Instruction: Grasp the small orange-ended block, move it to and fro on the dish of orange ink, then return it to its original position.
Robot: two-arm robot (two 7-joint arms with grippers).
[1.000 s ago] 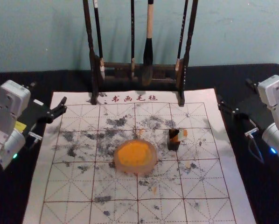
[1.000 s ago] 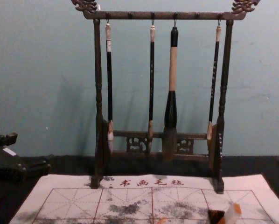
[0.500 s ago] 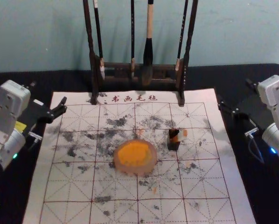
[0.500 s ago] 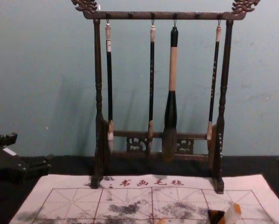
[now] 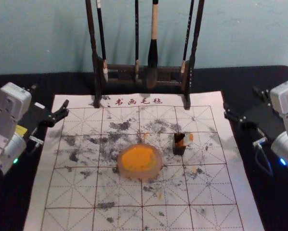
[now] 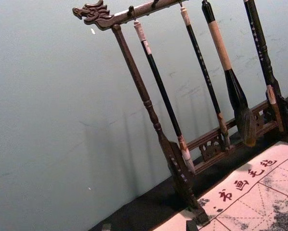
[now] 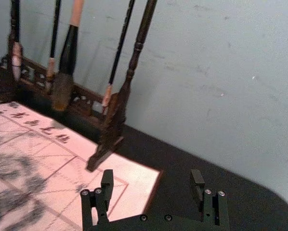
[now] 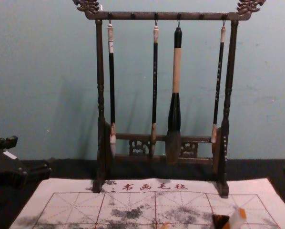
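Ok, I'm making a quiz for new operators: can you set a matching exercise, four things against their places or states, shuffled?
Things
1. Ink dish
2. Small orange-ended block
3. Thickest brush
4. Right gripper

Places or states
A. Open, across the mat from the left gripper
B. Tilted, at a small dark holder
C. Hanging from the brush stand
D. Lying on the mat, orange inside

Right pairs: 1-D, 2-B, 3-C, 4-A
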